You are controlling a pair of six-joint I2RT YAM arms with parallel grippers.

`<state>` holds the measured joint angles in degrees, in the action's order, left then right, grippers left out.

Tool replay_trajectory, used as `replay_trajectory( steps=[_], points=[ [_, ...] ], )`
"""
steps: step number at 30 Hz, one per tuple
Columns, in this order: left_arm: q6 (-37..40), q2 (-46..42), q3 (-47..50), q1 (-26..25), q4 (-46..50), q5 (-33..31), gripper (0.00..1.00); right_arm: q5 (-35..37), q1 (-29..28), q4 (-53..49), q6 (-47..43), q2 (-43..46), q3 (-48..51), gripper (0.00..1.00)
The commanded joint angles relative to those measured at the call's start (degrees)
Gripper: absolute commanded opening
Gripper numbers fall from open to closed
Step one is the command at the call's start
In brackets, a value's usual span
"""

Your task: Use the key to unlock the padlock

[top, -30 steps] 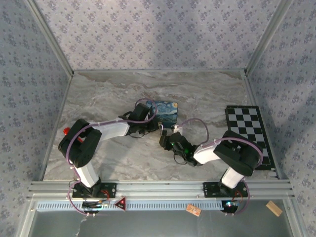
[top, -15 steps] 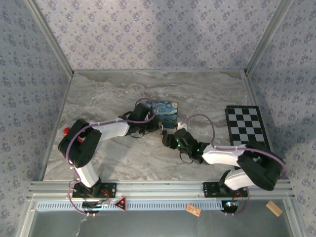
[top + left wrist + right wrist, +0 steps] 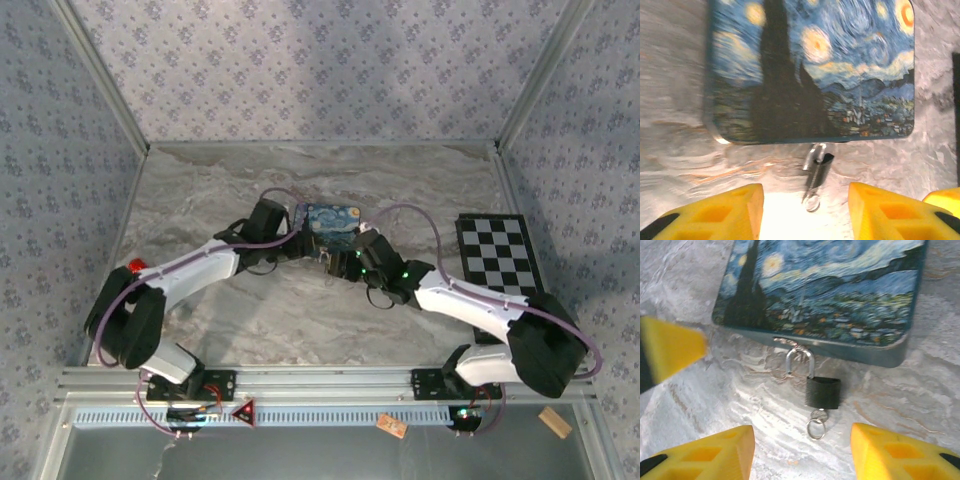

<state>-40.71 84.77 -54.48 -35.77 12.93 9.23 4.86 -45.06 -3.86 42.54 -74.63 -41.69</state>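
Grey marbled desk (image 3: pixel 250 310) under papered walls (image 3: pixel 300 70). Nearest, my left claw (image 3: pixel 805 200) and right claw (image 3: pixel 802 445) both stand released, jaws apart, nothing in them. Just ahead at 12 o'clock lies the key ring (image 3: pixel 815 429), its key apparently seated in the padlock (image 3: pixel 823 392). The padlock has a dark blocky body, and its silvery loop (image 3: pixel 800 360) hooks through the hasp (image 3: pixel 790 344) of the blue painted box (image 3: pixel 830 290). I judge the padlock is already unlocked, one end of its loop free of the body, so the ring needs no more twisting.

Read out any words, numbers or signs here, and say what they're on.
No text can be read.
The red triangle sign on the front rail: too small to read.
The blue box lid: a painting, no words.
The padlock: no marking visible.
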Motion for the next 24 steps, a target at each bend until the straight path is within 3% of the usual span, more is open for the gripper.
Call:
replay_trajectory(
  steps=[1,5,8,13,24],
  points=[
    [9.41,-3.13,-5.37,2.04,11.48,-6.50,0.57,-0.41,3.46,-2.12,0.28,0.91,2.09,0.59],
    [11.61,-0.56,-9.50,7.87,13.04,-3.89,0.67,-4.14,8.91,2.55,0.13,3.21,5.23,0.70],
    [12.72,5.99,-15.24,11.23,13.48,1.26,0.82,-1.97,13.38,-2.48,3.29,3.05,3.31,0.80],
    [14.34,15.83,-23.36,11.69,11.07,7.07,0.94,-10.64,20.75,3.50,4.83,-1.17,1.65,0.82],
    [13.67,28.63,-32.88,9.65,13.88,11.39,0.95,-19.61,21.52,2.63,3.92,-19.03,-12.22,0.85]
  ],
)
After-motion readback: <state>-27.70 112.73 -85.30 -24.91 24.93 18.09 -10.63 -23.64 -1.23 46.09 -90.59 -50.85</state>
